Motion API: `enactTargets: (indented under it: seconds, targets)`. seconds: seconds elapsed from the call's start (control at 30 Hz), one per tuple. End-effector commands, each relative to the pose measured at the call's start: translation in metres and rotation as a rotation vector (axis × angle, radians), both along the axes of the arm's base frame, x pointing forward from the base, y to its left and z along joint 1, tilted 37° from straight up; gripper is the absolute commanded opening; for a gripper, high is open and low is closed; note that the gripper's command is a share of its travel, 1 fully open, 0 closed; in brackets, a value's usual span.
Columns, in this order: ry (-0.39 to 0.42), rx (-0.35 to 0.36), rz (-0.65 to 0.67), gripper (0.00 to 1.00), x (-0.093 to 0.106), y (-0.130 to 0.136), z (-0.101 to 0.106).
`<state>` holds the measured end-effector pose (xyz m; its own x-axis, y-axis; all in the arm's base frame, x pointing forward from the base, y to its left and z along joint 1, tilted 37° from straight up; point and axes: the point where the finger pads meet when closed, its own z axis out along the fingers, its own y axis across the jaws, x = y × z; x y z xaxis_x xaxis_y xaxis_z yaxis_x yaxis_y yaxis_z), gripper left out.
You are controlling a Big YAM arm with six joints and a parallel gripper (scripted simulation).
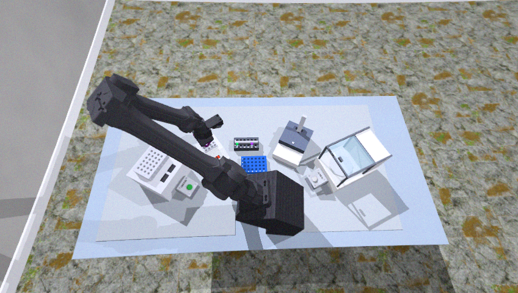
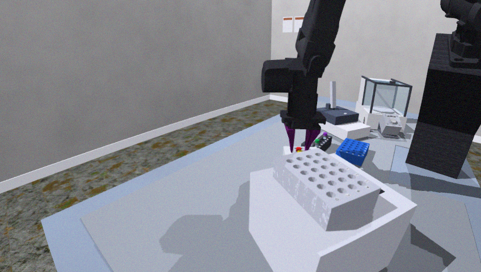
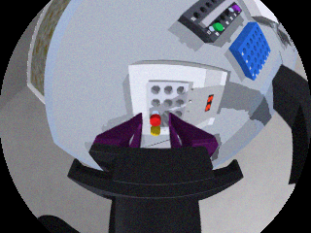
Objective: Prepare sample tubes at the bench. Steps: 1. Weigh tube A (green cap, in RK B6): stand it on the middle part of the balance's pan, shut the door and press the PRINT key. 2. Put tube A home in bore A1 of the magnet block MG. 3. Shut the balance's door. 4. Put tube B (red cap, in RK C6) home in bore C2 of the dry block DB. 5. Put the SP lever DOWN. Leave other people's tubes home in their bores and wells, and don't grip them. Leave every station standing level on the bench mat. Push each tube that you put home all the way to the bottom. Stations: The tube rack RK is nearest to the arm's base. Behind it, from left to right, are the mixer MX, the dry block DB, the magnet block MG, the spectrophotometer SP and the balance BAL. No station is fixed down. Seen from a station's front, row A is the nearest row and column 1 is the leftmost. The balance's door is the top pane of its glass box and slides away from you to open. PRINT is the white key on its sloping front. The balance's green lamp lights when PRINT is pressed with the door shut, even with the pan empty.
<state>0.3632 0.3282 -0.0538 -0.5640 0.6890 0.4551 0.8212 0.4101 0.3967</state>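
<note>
Over grey matting, the parted claw (image 2: 299, 151) (image 3: 155, 116) straddles the red-capped tube (image 2: 298, 148) (image 3: 155, 120), gripping nothing.

1. Pretty bright overall, with hard-edged shadows across the worktop (image 1: 423, 232) (image 2: 67, 224) (image 3: 54, 112).
2. Fine grain everywhere, tbh.
3. Wrist view's fisheye-curved with black corners; small labels are mushy.

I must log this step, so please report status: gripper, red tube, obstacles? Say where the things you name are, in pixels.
Gripper (image 2: 299, 151) (image 3: 155, 116) open around red tube (image 2: 298, 148) (image 3: 155, 119). Tube standing in dry block (image 3: 138, 73). Yellow-capped tube right beside it.
</note>
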Motion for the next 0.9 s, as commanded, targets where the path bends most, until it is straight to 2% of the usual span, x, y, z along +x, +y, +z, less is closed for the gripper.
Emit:
enactTargets:
  seconds: [0.0,0.1,0.23,0.47,0.53,0.87]
  targets:
    - [-0.001,0.008,-0.005,0.36,-0.001,0.003,0.010]
    - [-0.004,0.005,-0.016,0.36,0.003,-0.010,0.013]
    - [0.000,-0.002,-0.011,0.36,0.004,-0.011,0.010]
    - [-0.014,0.007,-0.006,0.36,0.004,-0.014,0.026]
    - [0.014,-0.011,0.004,0.36,-0.004,-0.013,0.010]
    - [0.016,-0.012,0.005,0.36,-0.005,-0.014,0.010]
